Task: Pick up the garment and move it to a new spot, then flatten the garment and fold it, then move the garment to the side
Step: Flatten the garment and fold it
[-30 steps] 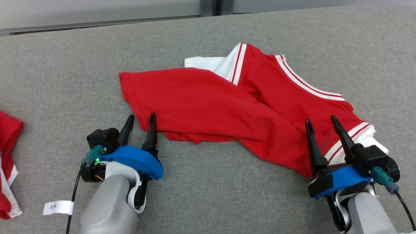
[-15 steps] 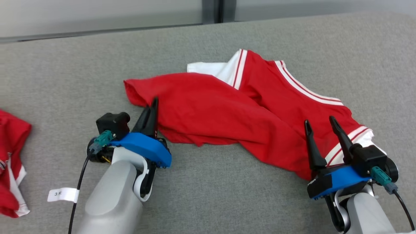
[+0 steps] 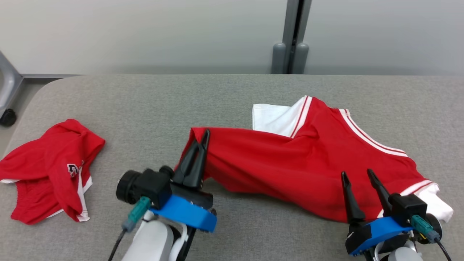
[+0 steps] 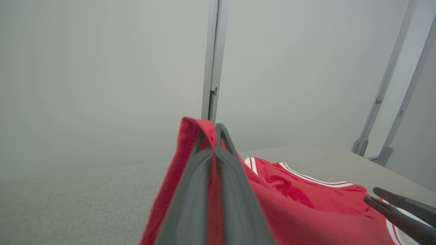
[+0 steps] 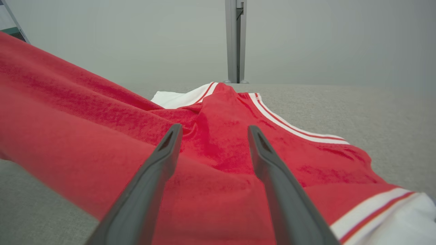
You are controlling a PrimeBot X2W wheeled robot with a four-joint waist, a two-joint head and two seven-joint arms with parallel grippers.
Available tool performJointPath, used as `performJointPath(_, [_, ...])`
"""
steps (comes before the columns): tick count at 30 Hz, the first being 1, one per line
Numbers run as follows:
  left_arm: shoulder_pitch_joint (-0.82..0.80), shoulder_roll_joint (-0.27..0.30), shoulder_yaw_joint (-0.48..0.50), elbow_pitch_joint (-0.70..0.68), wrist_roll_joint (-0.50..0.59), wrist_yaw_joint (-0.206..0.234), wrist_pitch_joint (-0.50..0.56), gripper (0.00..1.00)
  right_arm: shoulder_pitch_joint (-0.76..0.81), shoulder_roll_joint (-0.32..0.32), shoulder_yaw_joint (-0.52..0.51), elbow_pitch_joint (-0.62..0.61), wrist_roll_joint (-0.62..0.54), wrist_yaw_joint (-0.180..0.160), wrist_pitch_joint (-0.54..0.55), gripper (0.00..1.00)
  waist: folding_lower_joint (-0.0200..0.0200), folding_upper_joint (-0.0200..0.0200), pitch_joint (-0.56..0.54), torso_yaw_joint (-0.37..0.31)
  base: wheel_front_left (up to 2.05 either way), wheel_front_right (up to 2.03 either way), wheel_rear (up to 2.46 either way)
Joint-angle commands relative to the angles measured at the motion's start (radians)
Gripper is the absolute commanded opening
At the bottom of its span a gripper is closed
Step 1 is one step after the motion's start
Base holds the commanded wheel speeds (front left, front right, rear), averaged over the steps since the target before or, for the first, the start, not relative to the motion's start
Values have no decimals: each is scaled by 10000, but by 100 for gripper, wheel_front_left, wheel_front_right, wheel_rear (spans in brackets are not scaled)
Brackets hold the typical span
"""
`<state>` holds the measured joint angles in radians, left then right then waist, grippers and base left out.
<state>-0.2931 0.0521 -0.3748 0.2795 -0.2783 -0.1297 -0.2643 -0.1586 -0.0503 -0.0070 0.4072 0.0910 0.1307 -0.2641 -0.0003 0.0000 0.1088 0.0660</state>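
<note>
At the far left of the head view a crumpled red cloth [image 3: 50, 170] with white trim lies on the grey table [image 3: 145, 101], well apart from everything else. A dark caster wheel [image 3: 7, 117] shows on the floor past the table's left edge.

Left of centre, the left gripper [image 3: 201, 141] points up the frame with its two dark fingers pressed together, pinching the left corner of the garment [image 3: 290, 163]. That corner is pulled up into a peak around the fingertips. In the left wrist view the red fabric is folded over the tip of the closed fingers and hangs down their left side.

From that peak the garment stretches right across the middle of the frame: red, with a white panel showing at its upper edge near the centre and white stripes running down its right side. Most of it lies on the table, and its white-edged end reaches the lower right.

At the lower right the right gripper [image 3: 356, 173] stands over the garment's lower right part with its fingers spread wide, holding nothing. In the right wrist view the red cloth shows between and beyond the two fingers; whether the tips touch it cannot be told.

Behind the table, right of centre at the top, a grey post [image 3: 293, 36] stands against the pale wall
</note>
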Motion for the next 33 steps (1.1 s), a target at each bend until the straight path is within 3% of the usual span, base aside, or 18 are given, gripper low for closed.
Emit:
performJointPath(1, [492,-5,-104,-425,188,-14,-3,0,194,-14,-23,78,56,1,-5,100,3,0,-65,187,0,0,0])
performJointPath(8, [1248,-17,215,-1415,721,26,-3,0,224,-16,-15,116,62,1,-5,100,3,0,40,339,0,0,0])
performJointPath(13, [777,-18,536,-1331,1063,61,-3,0,-33,-14,87,145,-53,1,-5,100,3,0,403,155,0,0,0])
performJointPath(21, [-1149,-16,1292,769,1580,394,-4,0,-520,-16,335,58,-298,1,-5,100,3,0,1265,-630,0,0,0])
performJointPath(28, [-2776,22,2119,2655,1776,1019,-1,0,-879,-32,494,-119,-388,1,-5,100,3,0,1958,-1162,0,0,0])
performJointPath(33, [-3551,5,2530,2954,1699,1271,-4,0,-1010,-90,561,-154,-372,1,-4,100,3,0,2228,-1269,0,0,0])
